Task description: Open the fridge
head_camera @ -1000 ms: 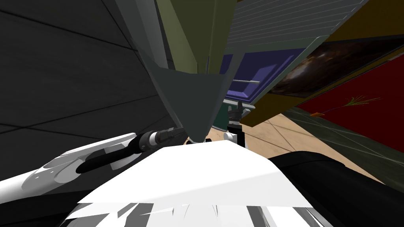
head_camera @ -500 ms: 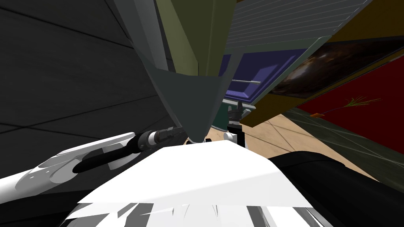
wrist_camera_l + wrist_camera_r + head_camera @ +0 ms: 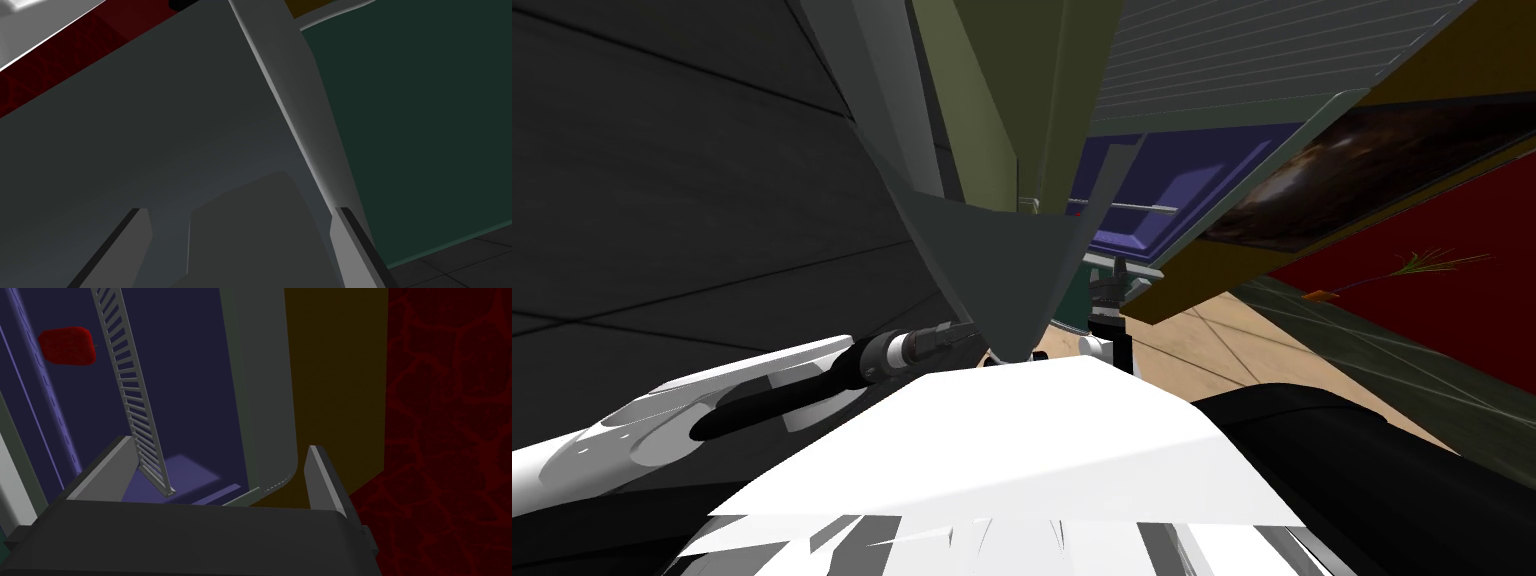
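Two tools spread: left tool (image 3: 241, 211) at grey door (image 3: 125, 140), right tool (image 3: 218, 443) facing purple fridge interior (image 3: 190, 363).

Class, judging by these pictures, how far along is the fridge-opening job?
Done: the grey fridge door stands ajar, exposing the purple interior and its grey wire shelf. In hand: the open left gripper faces the door's panel at close range. Left: probably swinging it wider.
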Controlling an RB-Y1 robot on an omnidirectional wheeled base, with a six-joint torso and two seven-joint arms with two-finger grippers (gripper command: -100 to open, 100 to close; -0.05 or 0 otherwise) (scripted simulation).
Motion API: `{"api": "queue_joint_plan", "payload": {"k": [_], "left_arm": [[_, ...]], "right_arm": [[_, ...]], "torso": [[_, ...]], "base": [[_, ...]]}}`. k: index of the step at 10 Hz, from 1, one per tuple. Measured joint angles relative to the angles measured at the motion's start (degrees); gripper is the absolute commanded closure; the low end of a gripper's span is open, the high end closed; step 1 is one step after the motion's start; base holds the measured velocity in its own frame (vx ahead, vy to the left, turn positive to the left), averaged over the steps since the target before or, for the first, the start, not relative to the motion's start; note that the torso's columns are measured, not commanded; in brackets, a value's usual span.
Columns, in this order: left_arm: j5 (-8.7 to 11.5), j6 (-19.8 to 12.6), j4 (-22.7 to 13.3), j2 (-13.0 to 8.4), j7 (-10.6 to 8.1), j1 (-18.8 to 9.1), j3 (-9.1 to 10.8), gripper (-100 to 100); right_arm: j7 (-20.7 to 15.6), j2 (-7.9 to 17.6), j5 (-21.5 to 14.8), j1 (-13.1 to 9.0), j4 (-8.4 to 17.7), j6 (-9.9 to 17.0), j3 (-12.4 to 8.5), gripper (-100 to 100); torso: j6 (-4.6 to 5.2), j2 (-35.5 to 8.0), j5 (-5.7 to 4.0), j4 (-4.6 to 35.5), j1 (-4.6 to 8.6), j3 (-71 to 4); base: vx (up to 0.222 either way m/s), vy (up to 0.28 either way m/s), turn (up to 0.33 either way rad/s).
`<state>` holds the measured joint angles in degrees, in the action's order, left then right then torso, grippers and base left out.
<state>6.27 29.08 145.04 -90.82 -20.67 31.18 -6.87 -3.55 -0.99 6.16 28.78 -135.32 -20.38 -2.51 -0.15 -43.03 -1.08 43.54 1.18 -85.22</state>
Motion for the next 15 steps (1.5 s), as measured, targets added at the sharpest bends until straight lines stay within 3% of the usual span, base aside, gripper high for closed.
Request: {"api": "queue_joint_plan", "payload": {"k": [1, 2, 3, 4, 5, 6, 8, 11, 14, 15], "left_arm": [[-0.2, -1.0, 0.3, 0.2, -0.4, -1.9, -1.51, -100], [-0.3, -1.1, 0.6, 0.4, -0.13, -1.1, -1.22, -100], [0.6, 0.1, 0.9, -0.5, 0.87, 3.8, 3.11, -100], [0.3, 0.0, 0.6, 0.0, 0.58, 1.8, 0.72, -100], [-0.1, -0.8, 0.9, 0.4, 0.31, 0.8, -0.37, -100], [0.5, -1.0, 1.2, -0.6, -0.01, 1.6, 0.49, -100], [1.3, -1.4, 1.2, -2.0, -1.1, 0.3, 0.34, -100], [2.0, -0.4, 1.1, -2.8, -0.99, 2.2, 2.4, -100], [2.3, -1.7, 1.2, -3.2, -2.39, -1.5, 0.15, -100], [2.8, -1.6, 1.7, -3.5, -2.25, 0.4, 1.63, -100]], "right_arm": [[0.0, 0.0, 0.0, 0.0, 0.0, 0.0, 0.0, 0], [0.0, 0.0, 0.0, 0.0, 0.0, 0.0, 0.0, 0], [0.0, 0.0, 0.0, 0.0, 0.0, 0.0, 0.0, 0], [0.0, 0.0, 0.0, 0.0, 0.0, 0.0, 0.0, 0], [0.0, 0.0, 0.0, 0.0, 0.0, 0.0, 0.0, 0], [0.0, 0.0, 0.0, 0.0, 0.0, 0.0, 0.0, 0], [0.0, 0.0, 0.0, 0.0, 0.0, 0.0, 0.0, 0], [0.0, 0.0, 0.0, 0.0, 0.0, 0.0, 0.0, 0], [0.0, 0.0, 0.0, 0.0, 0.0, 0.0, 0.0, 0], [0.0, 0.0, 0.0, 0.0, 0.0, 0.0, 0.0, 0]], "torso": [[0.07, 0.0, -0.02, 0.1, 0.04, 0.0], [0.02, 0.0, 0.04, 0.0, -0.01, 0.0], [-0.1, -0.1, 0.0, 0.1, -0.1, 0.0], [0.01, -0.1, 0.15, -0.1, -0.15, 0.2], [0.07, 0.0, 0.22, -0.2, -0.25, 0.2], [-0.12, 0.0, 0.26, -0.3, -0.42, 0.3], [-0.1, 0.0, 0.27, -0.3, -0.48, 0.2], [-0.1, -0.1, 0.23, -0.2, -0.36, 0.3], [-0.08, -0.1, 0.07, 0.0, -0.16, 0.1], [-0.09, -0.2, 0.1, 0.0, -0.18, 0.2]], "base": [[0.005, 0.001, -0.014], [0.009, -0.007, -0.019], [0.006, 0.002, 0.026], [0.0, -0.001, 0.011], [0.006, 0.003, 0.128], [0.019, 0.013, 0.145], [0.009, 0.013, 0.015], [0.006, 0.004, 0.044], [0.002, 0.005, 0.034], [0.007, 0.002, 0.004]]}}
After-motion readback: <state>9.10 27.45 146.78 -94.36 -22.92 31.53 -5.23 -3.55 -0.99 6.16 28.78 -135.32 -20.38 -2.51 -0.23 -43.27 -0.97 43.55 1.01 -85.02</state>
